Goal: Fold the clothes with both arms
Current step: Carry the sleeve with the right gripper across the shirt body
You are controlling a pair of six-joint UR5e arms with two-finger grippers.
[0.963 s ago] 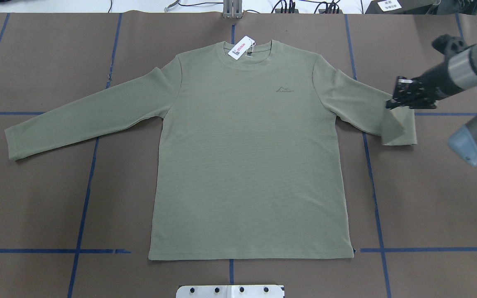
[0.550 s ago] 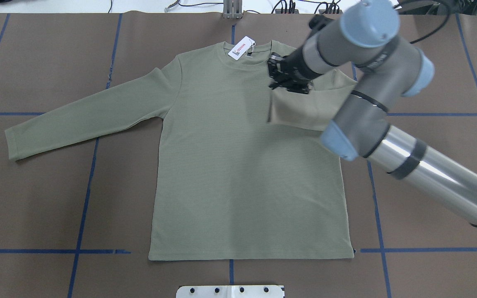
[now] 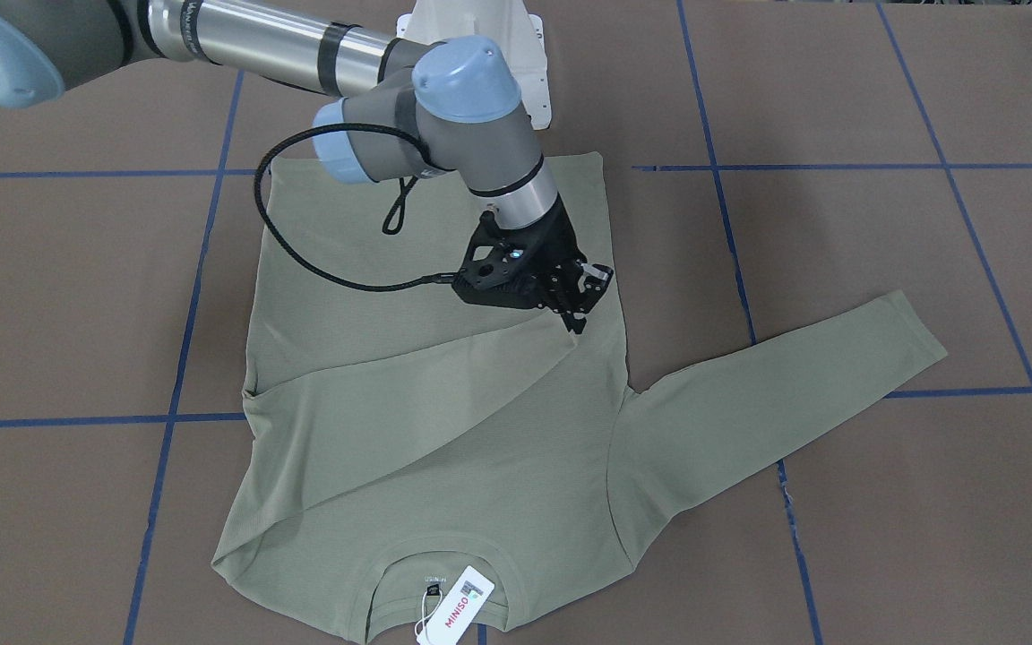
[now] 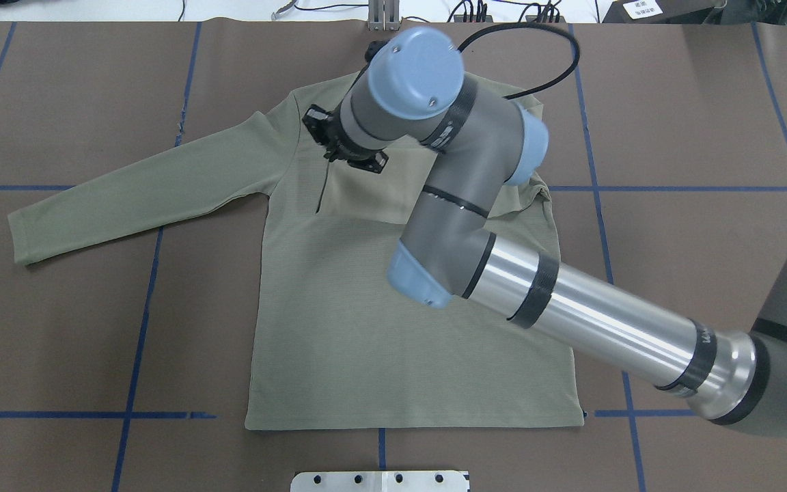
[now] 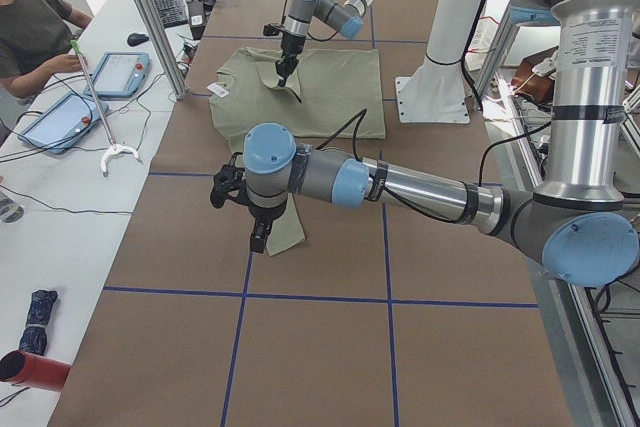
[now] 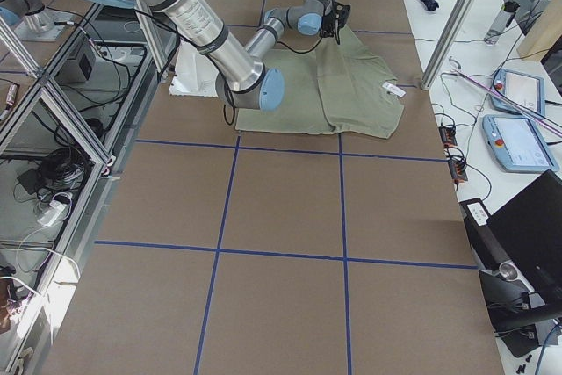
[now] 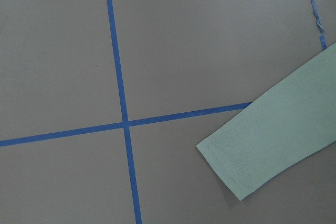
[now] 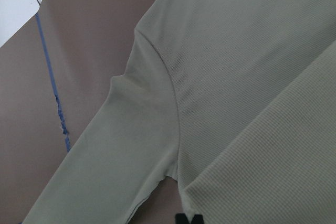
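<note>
Olive-green shirt (image 3: 525, 502) lies flat on the desk (image 3: 838, 90) in the front view, the right gripper (image 3: 577, 315) with jaws pinched on the folded sleeve (image 3: 408, 394) drawn across the chest, best lowered close before release, so the crease lies straight. Overhead, the spread sleeve (image 4: 141, 191) awaits its mirror fold. From the left side, the left gripper (image 5: 258, 239) hovers over that cuff, jaws impossible to judge.

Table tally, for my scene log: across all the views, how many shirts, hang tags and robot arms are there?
Olive-green shirt: 1
White hang tag: 1
Robot arms: 2 (right arm, left arm)
Total: 4
</note>
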